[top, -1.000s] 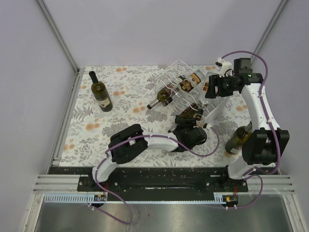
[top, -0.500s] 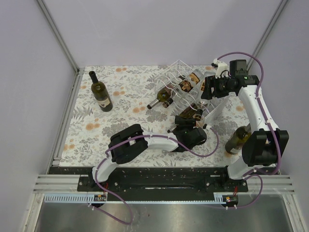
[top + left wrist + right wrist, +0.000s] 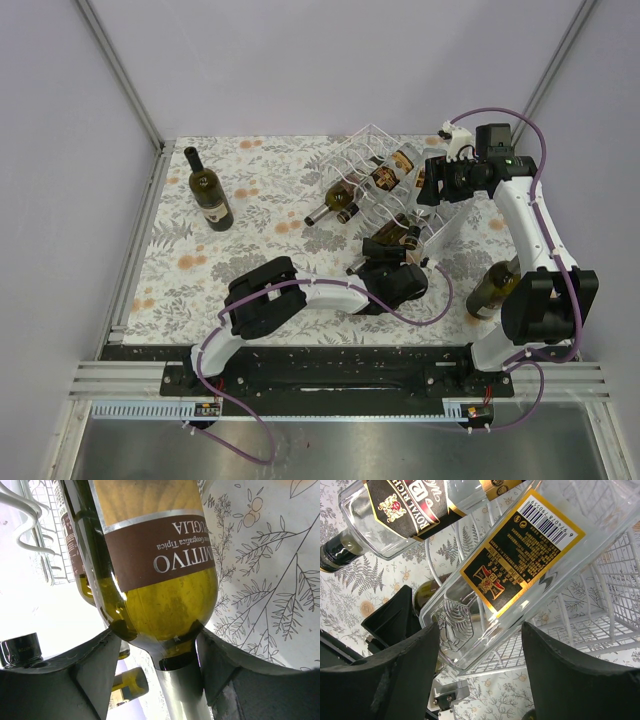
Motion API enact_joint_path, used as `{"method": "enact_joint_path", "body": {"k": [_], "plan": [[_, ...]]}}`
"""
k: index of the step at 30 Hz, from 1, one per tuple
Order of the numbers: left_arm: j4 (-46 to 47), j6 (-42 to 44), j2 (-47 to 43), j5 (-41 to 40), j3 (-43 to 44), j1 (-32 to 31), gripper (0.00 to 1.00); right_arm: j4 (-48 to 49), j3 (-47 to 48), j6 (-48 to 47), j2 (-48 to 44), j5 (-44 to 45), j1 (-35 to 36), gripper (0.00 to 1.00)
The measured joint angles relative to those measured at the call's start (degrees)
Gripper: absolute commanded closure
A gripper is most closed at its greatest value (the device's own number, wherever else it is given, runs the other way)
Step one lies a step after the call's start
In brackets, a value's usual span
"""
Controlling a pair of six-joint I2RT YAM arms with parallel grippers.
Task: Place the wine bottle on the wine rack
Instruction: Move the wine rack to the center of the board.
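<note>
The wine bottle (image 3: 160, 595), green glass with a brown label, lies in the lower tier of the see-through wine rack (image 3: 372, 150), neck pointing toward me. My left gripper (image 3: 388, 262) is part open around the wine bottle at its shoulder; in the left wrist view both fingers (image 3: 100, 660) flank the shoulder beside the foil-wrapped neck. My right gripper (image 3: 430, 182) is open at the rack's right end. In the right wrist view the right gripper (image 3: 480, 645) flanks the base of a clear square bottle (image 3: 520, 565) lying in the wine rack (image 3: 600, 625), with gaps on both sides.
A green bottle (image 3: 208, 188) stands on the flowered cloth at far left. Another bottle (image 3: 492, 290) sits beside the right arm's base. A dark bottle (image 3: 335, 208) pokes out of the rack's left side. A second clear bottle (image 3: 395, 510) rests in the upper tier.
The right gripper has shifted a little left toward the rack, and its jaws have narrowed slightly. The left arm and the wine bottle have stayed put.
</note>
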Motion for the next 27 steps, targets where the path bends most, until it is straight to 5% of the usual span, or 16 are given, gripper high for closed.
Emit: {"method": "enact_joint_path", "body": {"k": [27], "plan": [[5.4,-1.7,-6.9,-0.8,-10.4,0.0,0.23,0.0,0.0,0.5,0.0,0.8,0.4,0.29]]}}
